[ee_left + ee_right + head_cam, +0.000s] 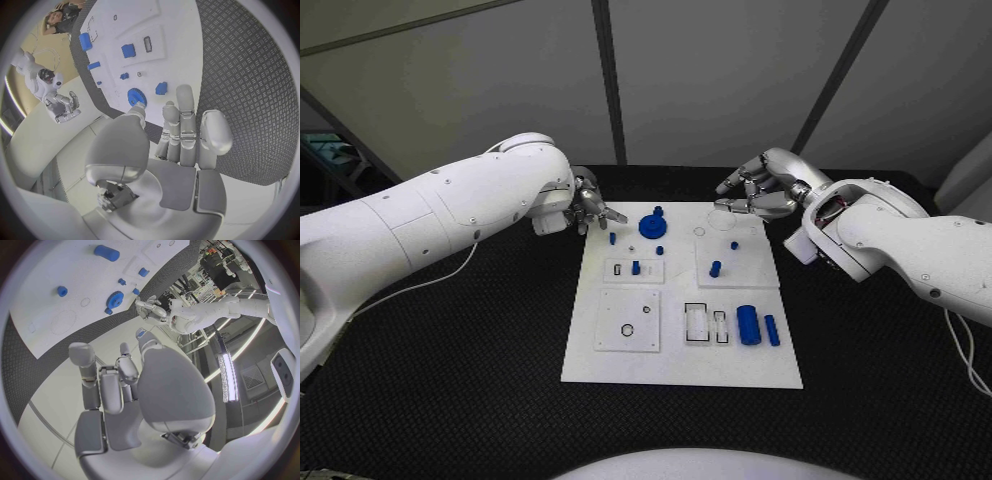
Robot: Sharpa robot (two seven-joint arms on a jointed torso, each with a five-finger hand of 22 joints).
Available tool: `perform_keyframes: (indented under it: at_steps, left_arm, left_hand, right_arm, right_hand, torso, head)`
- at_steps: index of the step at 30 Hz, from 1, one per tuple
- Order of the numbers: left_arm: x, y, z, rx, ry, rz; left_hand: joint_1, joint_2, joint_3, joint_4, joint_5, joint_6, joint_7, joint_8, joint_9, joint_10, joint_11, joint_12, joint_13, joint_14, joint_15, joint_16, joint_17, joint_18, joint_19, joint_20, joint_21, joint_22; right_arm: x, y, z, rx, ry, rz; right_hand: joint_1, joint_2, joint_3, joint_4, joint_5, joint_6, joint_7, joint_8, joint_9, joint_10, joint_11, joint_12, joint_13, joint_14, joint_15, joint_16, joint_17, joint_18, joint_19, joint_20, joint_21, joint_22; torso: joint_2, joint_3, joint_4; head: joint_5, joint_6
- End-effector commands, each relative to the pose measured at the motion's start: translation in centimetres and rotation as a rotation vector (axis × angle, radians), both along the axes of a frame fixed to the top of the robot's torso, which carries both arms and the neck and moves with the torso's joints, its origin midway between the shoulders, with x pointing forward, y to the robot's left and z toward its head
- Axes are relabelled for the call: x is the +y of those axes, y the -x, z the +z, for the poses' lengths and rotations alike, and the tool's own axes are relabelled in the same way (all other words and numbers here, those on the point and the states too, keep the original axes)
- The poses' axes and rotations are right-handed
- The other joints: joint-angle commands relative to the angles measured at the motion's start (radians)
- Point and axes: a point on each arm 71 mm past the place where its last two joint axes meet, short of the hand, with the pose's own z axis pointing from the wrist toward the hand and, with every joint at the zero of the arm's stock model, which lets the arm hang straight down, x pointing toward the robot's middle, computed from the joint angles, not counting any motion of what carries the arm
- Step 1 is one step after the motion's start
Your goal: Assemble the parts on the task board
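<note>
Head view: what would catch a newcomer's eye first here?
The white task board in the middle of the black table, scattered with small blue parts, the round blue gear near its far edge. Both hands hover at that far end, left hand and right hand, holding nothing.

Matt white task board (678, 340) – black table (444, 380) (textured)

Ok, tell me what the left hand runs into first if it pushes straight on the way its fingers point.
Probably the blue gear. The left hand points its fingers over the task board's edge, with a small blue part just past the fingertips too; height above the board is unclear.
</note>
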Motion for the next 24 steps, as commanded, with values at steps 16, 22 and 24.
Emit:
perform_keyframes:
  at_steps: [16,22,24]
  left_arm:
    - [-0.40,0.42,-0.56,0.077,-0.033,-0.065]
    - [-0.35,0.45,-0.81,0.089,-0.040,-0.066]
    - [-0.31,0.43,-0.91,0.091,-0.041,-0.063]
  left_hand:
    - [0.029,0.025,-0.009,-0.004,0.002,0.020,-0.005,0.007,-0.014,0.016,-0.004,0.011,0.003,0.013,-0.003,0.007,0.001,-0.039,0.012,-0.004,0.012,0.012]
    - [0.038,0.034,-0.009,-0.006,0.002,0.024,-0.006,0.007,-0.019,0.018,-0.005,0.012,0.002,0.013,-0.004,0.007,0.001,-0.039,0.013,-0.005,0.012,0.014]
    - [0.043,0.039,-0.009,-0.008,0.003,0.025,-0.006,0.006,-0.022,0.019,-0.006,0.012,0.001,0.013,-0.004,0.007,0.001,-0.039,0.013,-0.005,0.013,0.015]
  right_arm:
    - [0.23,-0.01,0.09,-0.001,-0.003,0.010]
    - [0.27,0.00,0.09,0.000,-0.002,0.011]
    - [0.30,0.01,0.09,0.000,-0.003,0.012]
  right_hand:
    - [-0.007,0.000,-0.001,0.003,0.007,0.002,-0.004,0.006,-0.001,0.000,-0.007,-0.003,0.000,0.057,-0.005,-0.006,0.070,0.019,-0.006,-0.001,-0.002,-0.001]
    - [-0.007,0.000,-0.001,0.003,0.007,0.002,-0.004,0.006,-0.001,0.000,-0.007,-0.003,0.000,0.057,-0.005,-0.006,0.070,0.019,-0.006,-0.001,-0.002,-0.001]
    - [-0.007,0.000,-0.001,0.003,0.007,0.002,-0.004,0.006,-0.001,0.000,-0.007,-0.003,0.000,0.057,-0.005,-0.006,0.070,0.019,-0.006,-0.001,-0.002,-0.001]
  torso:
    - [-0.001,0.0010,0.0007]
    - [-0.001,0.0010,0.0019]
    - [-0.001,0.0012,0.0009]
  head:
    - [-0.002,-0.004]
    - [-0.003,-0.005]
    - [-0.002,-0.005]
